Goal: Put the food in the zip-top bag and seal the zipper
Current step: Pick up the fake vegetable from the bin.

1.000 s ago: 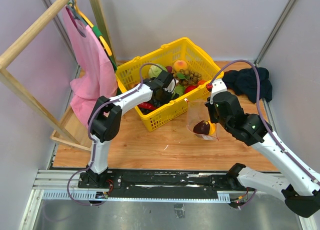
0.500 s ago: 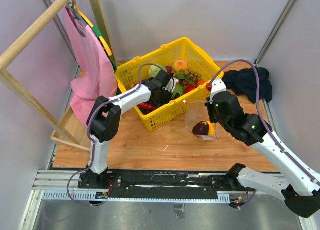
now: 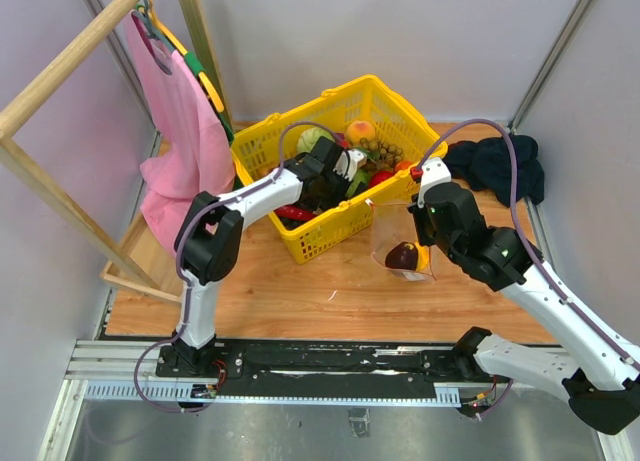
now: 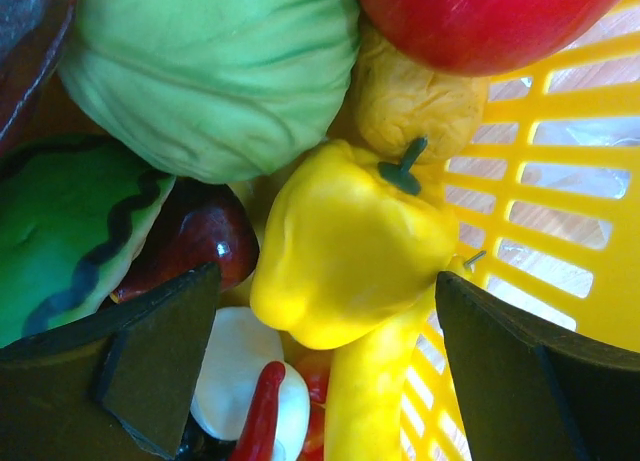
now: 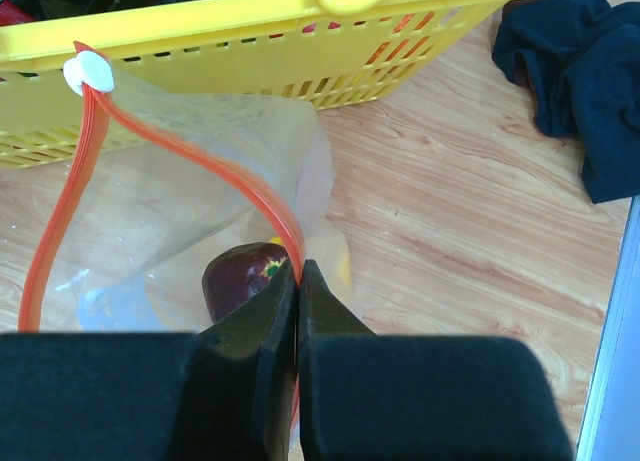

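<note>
My left gripper [image 4: 328, 273] is inside the yellow basket and stands open, one finger on each side of a yellow bell pepper [image 4: 345, 251]. Around the pepper lie a green cabbage [image 4: 215, 71], a red piece [image 4: 480, 16] and a dark red piece [image 4: 195, 246]. The zip-top bag [image 5: 180, 201] hangs open just in front of the basket, with a dark purple piece [image 5: 240, 276] in its bottom. My right gripper [image 5: 298, 273] is shut on the bag's red-orange zipper [image 5: 200, 151]. From above, the bag [image 3: 400, 236] sits between the basket and the right arm.
The yellow lattice basket [image 3: 300, 236] holds several more toy foods. A dark cloth [image 3: 500, 166] lies at the back right. A pink garment [image 3: 180, 131] hangs on a wooden rack [image 3: 60, 71] at the left. Grey walls close in the wooden table.
My left gripper's jaws have spread wider, and the gripper has shifted slightly within the basket. The right gripper and the bag have stayed where they were.
</note>
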`<move>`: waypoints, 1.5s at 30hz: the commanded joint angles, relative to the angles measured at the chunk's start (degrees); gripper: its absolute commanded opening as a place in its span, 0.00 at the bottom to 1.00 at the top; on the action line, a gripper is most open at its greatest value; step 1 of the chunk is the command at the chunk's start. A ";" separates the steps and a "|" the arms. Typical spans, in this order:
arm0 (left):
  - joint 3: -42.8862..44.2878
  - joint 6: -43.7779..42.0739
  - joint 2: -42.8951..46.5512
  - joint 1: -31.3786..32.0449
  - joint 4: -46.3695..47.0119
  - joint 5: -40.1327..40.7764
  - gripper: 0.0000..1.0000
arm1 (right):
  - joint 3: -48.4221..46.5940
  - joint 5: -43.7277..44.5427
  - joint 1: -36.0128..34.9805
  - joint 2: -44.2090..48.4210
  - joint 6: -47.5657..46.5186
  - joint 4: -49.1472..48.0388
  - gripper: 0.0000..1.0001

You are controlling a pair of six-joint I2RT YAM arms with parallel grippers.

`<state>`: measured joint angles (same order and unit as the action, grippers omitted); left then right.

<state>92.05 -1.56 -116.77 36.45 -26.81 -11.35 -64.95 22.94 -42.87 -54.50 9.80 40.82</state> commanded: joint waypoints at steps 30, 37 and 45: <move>1.08 0.99 0.91 0.29 -1.28 -0.25 0.62 | 0.11 0.06 -0.74 1.13 0.12 -0.98 0.03; -1.55 3.39 7.66 0.29 3.72 0.63 0.52 | -0.06 1.02 -0.76 1.59 0.39 -0.85 0.02; -4.29 5.79 14.12 0.29 7.21 1.97 0.50 | -0.10 1.48 -0.73 1.68 0.56 -0.90 0.01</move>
<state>89.69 2.26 -106.63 36.60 -23.11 -10.50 -64.95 22.59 -42.87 -53.80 9.87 40.58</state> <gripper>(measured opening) 0.757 0.017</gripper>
